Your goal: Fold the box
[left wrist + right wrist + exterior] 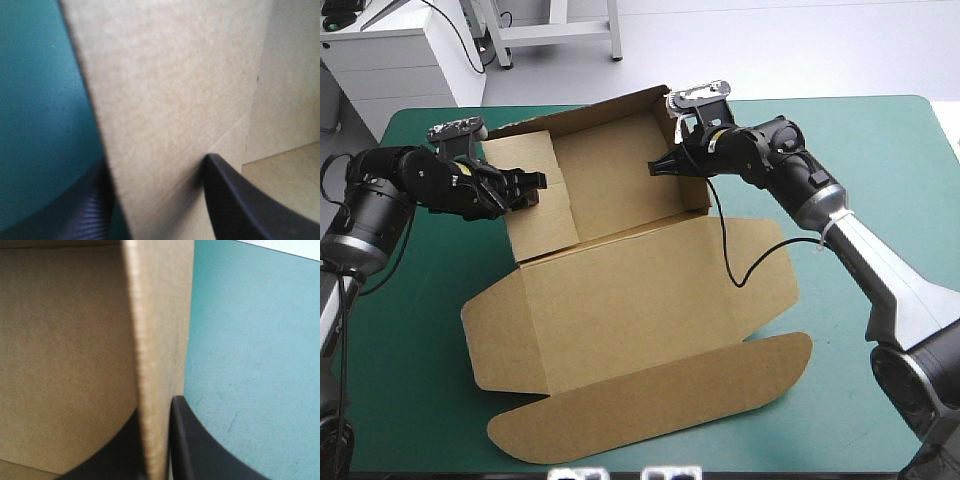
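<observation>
A box (pixel 620 290), cut from one sheet of plain brown matte board with creased fold lines, is spread across the middle of a table covered in smooth teal-green material (pixel 880 150). Its far half is raised into an open tray; the lid (pixel 650 300) is laid flat toward the near edge and finished by a long flap with rounded ends (pixel 660 395). The tray's left wall (pixel 545 225) is between the jaws of the closing left gripper (pixel 532 186), whose broad, black, finely ribbed fin-shaped fingers (pixel 240 200) are seen one on each side of the board in the left wrist view; that view is soft, but the board is not yet pinched between them. The upright right wall (pixel 698 190) is clamped by the right gripper (pixel 660 167). In the right wrist view the wall's thin, rough cut edge (pixel 155 365) is seen head-on, with both black fingers (pixel 195 450) pressed against it, the tray's pale floor on one side and teal-green cover on the other.
</observation>
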Controlling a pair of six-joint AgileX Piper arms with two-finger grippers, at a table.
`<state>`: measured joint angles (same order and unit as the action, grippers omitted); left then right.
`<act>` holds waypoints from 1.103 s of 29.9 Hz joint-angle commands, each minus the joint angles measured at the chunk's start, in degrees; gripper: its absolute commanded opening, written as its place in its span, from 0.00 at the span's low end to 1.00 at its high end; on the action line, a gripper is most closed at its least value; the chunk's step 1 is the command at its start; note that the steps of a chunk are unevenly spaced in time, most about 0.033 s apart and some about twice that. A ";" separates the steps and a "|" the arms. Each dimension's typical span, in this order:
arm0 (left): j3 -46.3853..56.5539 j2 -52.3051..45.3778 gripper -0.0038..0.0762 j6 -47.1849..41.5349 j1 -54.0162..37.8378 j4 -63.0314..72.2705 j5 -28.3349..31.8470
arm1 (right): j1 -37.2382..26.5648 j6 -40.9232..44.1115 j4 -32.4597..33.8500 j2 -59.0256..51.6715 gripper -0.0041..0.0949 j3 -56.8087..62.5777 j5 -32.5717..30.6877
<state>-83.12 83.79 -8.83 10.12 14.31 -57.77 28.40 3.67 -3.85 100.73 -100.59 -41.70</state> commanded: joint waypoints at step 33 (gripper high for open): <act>-5.23 8.84 0.04 -1.87 10.09 -5.57 3.65 | 1.39 5.42 5.89 -1.35 0.04 -2.77 -23.09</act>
<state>-86.02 92.73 -12.07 18.44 5.95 -58.99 28.92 12.19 6.45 100.52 -101.72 -62.92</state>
